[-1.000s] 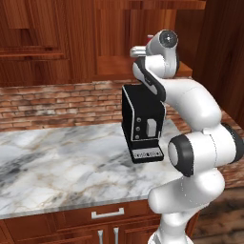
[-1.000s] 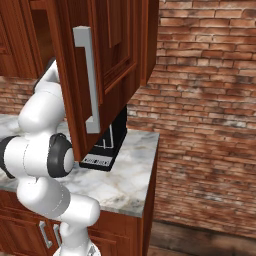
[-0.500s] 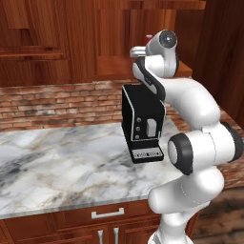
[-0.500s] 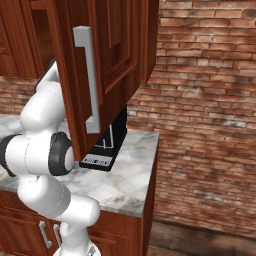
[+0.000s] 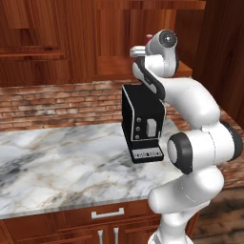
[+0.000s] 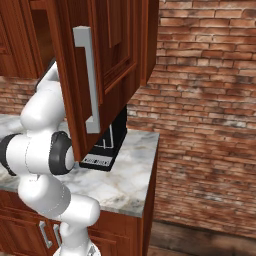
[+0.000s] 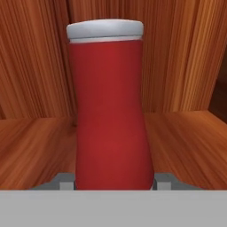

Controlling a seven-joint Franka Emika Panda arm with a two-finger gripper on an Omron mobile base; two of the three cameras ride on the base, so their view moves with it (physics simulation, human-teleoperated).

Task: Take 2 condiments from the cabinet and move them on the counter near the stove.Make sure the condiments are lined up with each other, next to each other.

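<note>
The hand (image 7: 113, 185) pinches the upright red bottle (image 7: 111, 111) on the cabinet shelf (image 7: 35, 146), bare wood either side.

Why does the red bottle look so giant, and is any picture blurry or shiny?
Hand view: the red bottle sits right at the lens, slightly soft, no glare. Left base view: sharp, with even light on the counter. Right base view: the cabinet door looms close.
</note>
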